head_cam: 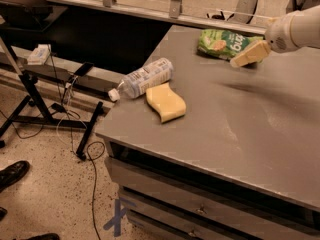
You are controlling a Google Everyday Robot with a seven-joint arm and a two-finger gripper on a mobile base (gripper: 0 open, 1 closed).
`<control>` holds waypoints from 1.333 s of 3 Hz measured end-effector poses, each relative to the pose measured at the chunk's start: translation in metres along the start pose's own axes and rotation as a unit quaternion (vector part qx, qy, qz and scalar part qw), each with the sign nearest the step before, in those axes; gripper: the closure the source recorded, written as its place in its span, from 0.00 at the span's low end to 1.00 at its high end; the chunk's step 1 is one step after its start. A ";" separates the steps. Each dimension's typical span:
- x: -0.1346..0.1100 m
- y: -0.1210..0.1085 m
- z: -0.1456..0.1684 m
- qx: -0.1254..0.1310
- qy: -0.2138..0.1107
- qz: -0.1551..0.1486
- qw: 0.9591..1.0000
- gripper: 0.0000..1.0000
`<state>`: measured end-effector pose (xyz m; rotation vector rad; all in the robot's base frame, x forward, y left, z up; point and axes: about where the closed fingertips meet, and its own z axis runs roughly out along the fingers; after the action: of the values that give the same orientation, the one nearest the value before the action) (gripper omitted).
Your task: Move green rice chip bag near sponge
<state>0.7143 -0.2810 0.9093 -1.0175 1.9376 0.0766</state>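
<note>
Tan and wedge-shaped, the end effector hangs over the far right part of the counter. It sits at the end of a fat white arm that comes in from the right edge. Its tip points down and to the left, right at the near right end of the bag. It covers a bit of the bag there. It is not clear if it touches the bag, and it is not clear if it is open or closed.

The bag is bright green with white letters. It lies flat near the back edge of the counter, well apart from the sponge.

The sponge is pale yellow with wavy sides. It lies flat near the left edge of the counter, toward the front. A clear plastic bottle lies on its side just behind the sponge, and the two look like they touch. The bottle's cap end pokes out past the left edge of the counter.

The counter is gray and has drawers under it. To the left, the speckled floor has black cables on it. A black stand is there too. A dark shoe shows at the left edge.
</note>
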 end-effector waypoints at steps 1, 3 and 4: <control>-0.008 -0.016 0.030 0.007 -0.040 0.036 0.999 0.00; 0.004 -0.022 0.081 0.007 -0.031 0.043 0.999 0.00; 0.008 -0.023 0.094 0.005 -0.027 0.032 0.999 0.18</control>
<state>0.7931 -0.2609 0.8559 -0.9380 1.9198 0.1282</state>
